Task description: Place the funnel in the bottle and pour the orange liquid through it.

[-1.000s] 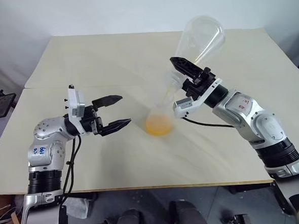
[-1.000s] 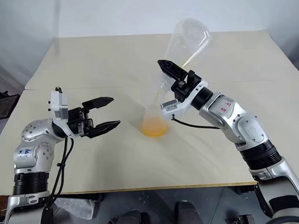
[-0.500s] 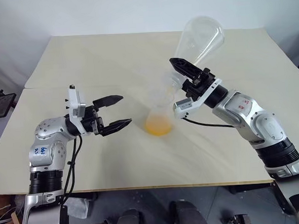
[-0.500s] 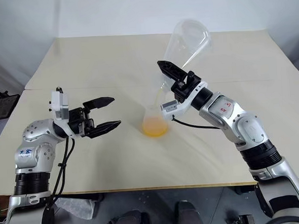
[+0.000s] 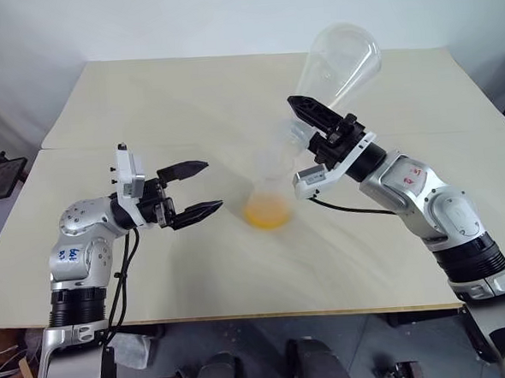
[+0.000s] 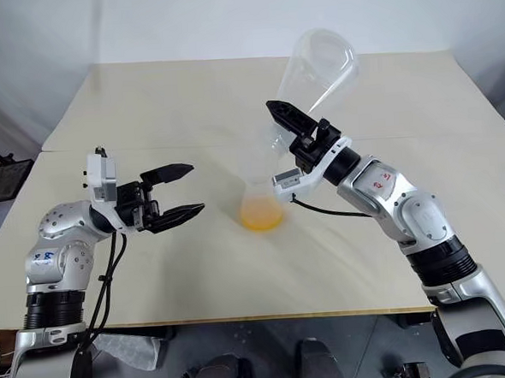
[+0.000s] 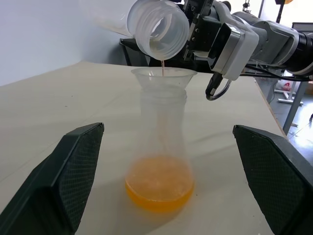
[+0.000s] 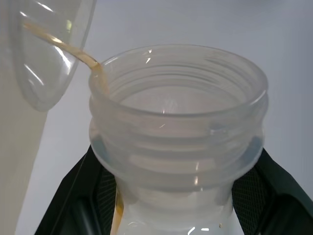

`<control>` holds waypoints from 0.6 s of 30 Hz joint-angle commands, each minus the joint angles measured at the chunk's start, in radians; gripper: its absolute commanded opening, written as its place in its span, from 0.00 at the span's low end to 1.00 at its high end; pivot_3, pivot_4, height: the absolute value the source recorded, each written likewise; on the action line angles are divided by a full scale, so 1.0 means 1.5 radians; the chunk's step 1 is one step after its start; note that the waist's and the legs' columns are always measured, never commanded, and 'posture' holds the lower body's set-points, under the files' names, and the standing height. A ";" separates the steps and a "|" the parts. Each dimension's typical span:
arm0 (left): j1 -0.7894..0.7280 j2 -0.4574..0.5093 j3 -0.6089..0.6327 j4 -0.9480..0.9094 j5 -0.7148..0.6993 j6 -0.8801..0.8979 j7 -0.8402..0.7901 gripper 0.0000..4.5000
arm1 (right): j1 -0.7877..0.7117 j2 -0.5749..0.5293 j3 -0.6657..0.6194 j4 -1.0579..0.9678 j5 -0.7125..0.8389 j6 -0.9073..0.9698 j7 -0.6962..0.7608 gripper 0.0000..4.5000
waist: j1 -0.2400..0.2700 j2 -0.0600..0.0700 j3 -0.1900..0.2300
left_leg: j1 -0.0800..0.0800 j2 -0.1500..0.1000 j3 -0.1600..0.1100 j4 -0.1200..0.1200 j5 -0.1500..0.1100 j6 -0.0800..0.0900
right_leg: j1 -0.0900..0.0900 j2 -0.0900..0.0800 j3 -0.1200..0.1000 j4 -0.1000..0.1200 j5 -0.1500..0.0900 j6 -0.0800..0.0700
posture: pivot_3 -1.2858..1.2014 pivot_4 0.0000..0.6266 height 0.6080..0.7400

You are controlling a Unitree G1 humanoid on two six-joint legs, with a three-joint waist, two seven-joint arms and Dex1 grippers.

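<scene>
table (image 5: 144,101): pale, bare around me | larger flask (image 5: 341,59): my right gripper (image 5: 313,121) clamps its neck, upended above the funnel | bottle (image 5: 268,196): upright mid-table | my left gripper (image 5: 203,189): spread wide beside the bottle, holding nothing | orange liquid (image 7: 159,188): pooled in the bottle's base, thin stream falling | funnel (image 7: 164,77): seated in the bottle's neck

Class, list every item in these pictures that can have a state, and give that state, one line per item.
Funnel: seated in the bottle's neck.
Bottle: upright, orange liquid pooled at its bottom.
Larger flask: tipped mouth-down, nearly empty, thin trickle falling.
Right gripper: shut on the larger flask's neck.
Left gripper: open, holding nothing.
</scene>
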 commanded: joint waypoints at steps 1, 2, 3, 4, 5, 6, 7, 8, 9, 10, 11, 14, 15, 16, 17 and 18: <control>0.003 0.000 0.001 -0.025 -0.018 0.000 0.002 1.00 | -0.017 -0.011 -0.019 -0.006 0.000 -0.003 -0.018 0.58 | 0.000 0.000 0.000 | 0.000 0.000 0.000 0.000 0.000 0.000 | 0.000 0.000 0.000 0.000 0.000 0.000 | 0.52 0.24 1.00; 0.003 -0.001 0.001 -0.026 -0.019 0.001 0.004 1.00 | -0.016 -0.012 -0.020 -0.006 0.001 -0.002 -0.019 0.58 | 0.000 0.000 0.000 | 0.000 0.000 0.000 0.000 0.000 0.000 | 0.000 0.000 0.000 0.000 0.000 0.000 | 0.52 0.24 1.00; 0.001 -0.004 0.004 -0.025 -0.024 0.006 0.010 1.00 | -0.016 -0.012 -0.020 -0.005 0.000 -0.002 -0.020 0.58 | 0.000 0.000 0.000 | 0.000 0.000 0.000 0.000 0.000 0.000 | 0.000 0.000 0.000 0.000 0.000 0.000 | 0.52 0.24 1.00; -0.002 -0.006 0.007 -0.024 -0.027 0.010 0.014 1.00 | -0.015 -0.013 -0.020 -0.004 0.001 -0.002 -0.021 0.58 | 0.000 0.000 0.000 | 0.000 0.000 0.000 0.000 0.000 0.000 | 0.000 0.000 0.000 0.000 0.000 0.000 | 0.52 0.24 1.00; -0.004 -0.006 0.008 -0.024 -0.028 0.011 0.015 1.00 | -0.015 -0.013 -0.021 -0.004 0.000 -0.001 -0.023 0.58 | 0.000 0.000 0.000 | 0.000 0.000 0.000 0.000 0.000 0.000 | 0.000 0.000 0.000 0.000 0.000 0.000 | 0.52 0.24 1.00; -0.004 -0.005 0.007 -0.024 -0.029 0.011 0.015 1.00 | -0.015 -0.013 -0.021 -0.004 0.000 -0.001 -0.024 0.58 | 0.000 0.000 0.000 | 0.000 0.000 0.000 0.000 0.000 0.000 | 0.000 0.000 0.000 0.000 0.000 0.000 | 0.52 0.24 1.00; -0.003 -0.004 0.006 -0.024 -0.029 0.011 0.014 1.00 | -0.015 -0.013 -0.021 -0.004 0.000 0.000 -0.024 0.58 | 0.000 0.000 0.000 | 0.000 0.000 0.000 0.000 0.000 0.000 | 0.000 0.000 0.000 0.000 0.000 0.000 | 0.52 0.24 1.00; -0.002 -0.003 0.005 -0.024 -0.029 0.010 0.013 1.00 | -0.015 -0.012 -0.021 -0.004 0.000 0.000 -0.025 0.58 | 0.000 0.000 0.000 | 0.000 0.000 0.000 0.000 0.000 0.000 | 0.000 0.000 0.000 0.000 0.000 0.000 | 0.52 0.24 1.00; -0.003 -0.003 0.004 -0.024 -0.029 0.011 0.013 1.00 | -0.015 -0.012 -0.021 -0.004 0.001 0.000 -0.025 0.58 | 0.000 0.000 0.000 | 0.000 0.000 0.000 0.000 0.000 0.000 | 0.000 0.000 0.000 0.000 0.000 0.000 | 0.52 0.24 1.00; -0.005 -0.002 0.004 -0.022 -0.029 0.010 0.012 1.00 | -0.015 -0.011 -0.021 -0.004 0.002 0.001 -0.025 0.58 | 0.000 0.000 0.000 | 0.000 0.000 0.000 0.000 0.000 0.000 | 0.000 0.000 0.000 0.000 0.000 0.000 | 0.52 0.24 1.00; -0.006 -0.002 0.004 -0.021 -0.029 0.010 0.012 1.00 | -0.015 -0.011 -0.022 -0.004 0.003 0.001 -0.025 0.58 | 0.000 0.000 0.000 | 0.000 0.000 0.000 0.000 0.000 0.000 | 0.000 0.000 0.000 0.000 0.000 0.000 | 0.52 0.24 1.00; -0.007 -0.002 0.004 -0.020 -0.029 0.009 0.011 1.00 | -0.015 -0.008 -0.023 -0.003 0.016 -0.001 -0.019 0.58 | 0.000 0.000 0.000 | 0.000 0.000 0.000 0.000 0.000 0.000 | 0.000 0.000 0.000 0.000 0.000 0.000 | 0.52 0.24 1.00; -0.007 -0.002 0.004 -0.019 -0.028 0.009 0.011 1.00 | -0.015 -0.007 -0.024 -0.002 0.022 -0.003 -0.016 0.58 | 0.000 0.000 0.000 | 0.000 0.000 0.000 0.000 0.000 0.000 | 0.000 0.000 0.000 0.000 0.000 0.000 | 0.52 0.24 1.00; -0.007 -0.002 0.003 -0.019 -0.028 0.009 0.011 1.00 | -0.014 -0.007 -0.023 -0.003 0.024 -0.004 -0.015 0.58 | 0.000 0.000 0.000 | 0.000 0.000 0.000 0.000 0.000 0.000 | 0.000 0.000 0.000 0.000 0.000 0.000 | 0.52 0.24 1.00; -0.008 -0.002 0.003 -0.019 -0.028 0.009 0.011 1.00 | -0.014 -0.006 -0.023 -0.003 0.027 -0.003 -0.014 0.58 | 0.000 0.000 0.000 | 0.000 0.000 0.000 0.000 0.000 0.000 | 0.000 0.000 0.000 0.000 0.000 0.000 | 0.52 0.24 1.00; -0.007 -0.003 0.003 -0.020 -0.028 0.008 0.011 1.00 | -0.013 -0.006 -0.023 -0.004 0.030 -0.004 -0.013 0.58 | 0.000 0.000 0.000 | 0.000 0.000 0.000 0.000 0.000 0.000 | 0.000 0.000 0.000 0.000 0.000 0.000 | 0.52 0.24 1.00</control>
